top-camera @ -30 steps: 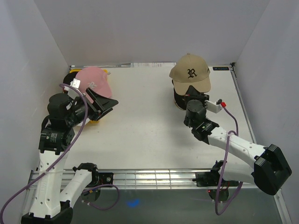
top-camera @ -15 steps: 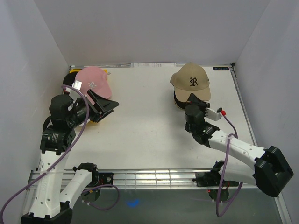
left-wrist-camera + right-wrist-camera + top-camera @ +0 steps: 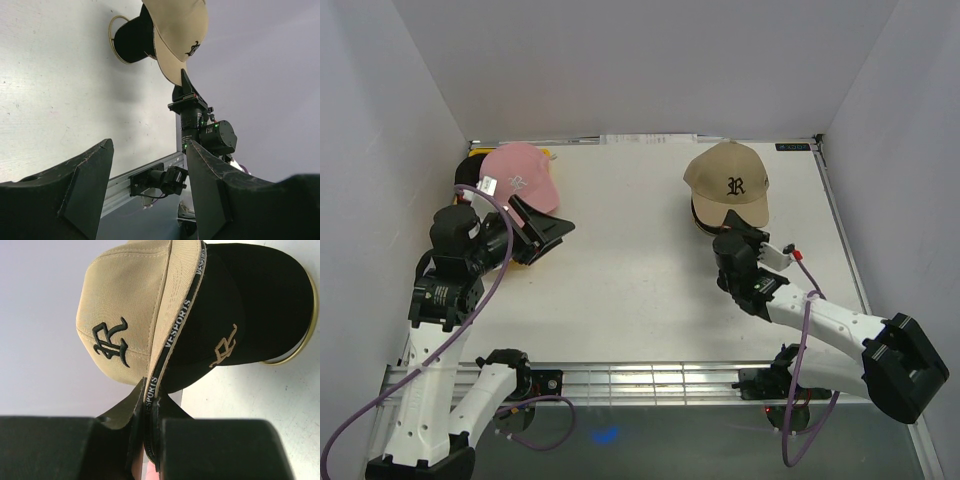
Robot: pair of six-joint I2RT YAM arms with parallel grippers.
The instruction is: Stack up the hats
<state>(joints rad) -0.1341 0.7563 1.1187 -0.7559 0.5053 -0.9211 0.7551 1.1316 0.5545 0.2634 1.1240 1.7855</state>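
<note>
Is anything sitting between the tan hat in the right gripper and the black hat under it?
Nothing visible does. The right gripper has its jaws shut on the brim of the tan hat, whose crown sits right over the black hat, with no other object between them.

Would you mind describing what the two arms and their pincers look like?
The left arm and right arm have white links joined by black cylindrical motor housings. A purple cable loops along each one. The right arm carries a small white connector with a red tip near its wrist. The left pincer and right pincer are matte black, with broad wedge-shaped fingers.
</note>
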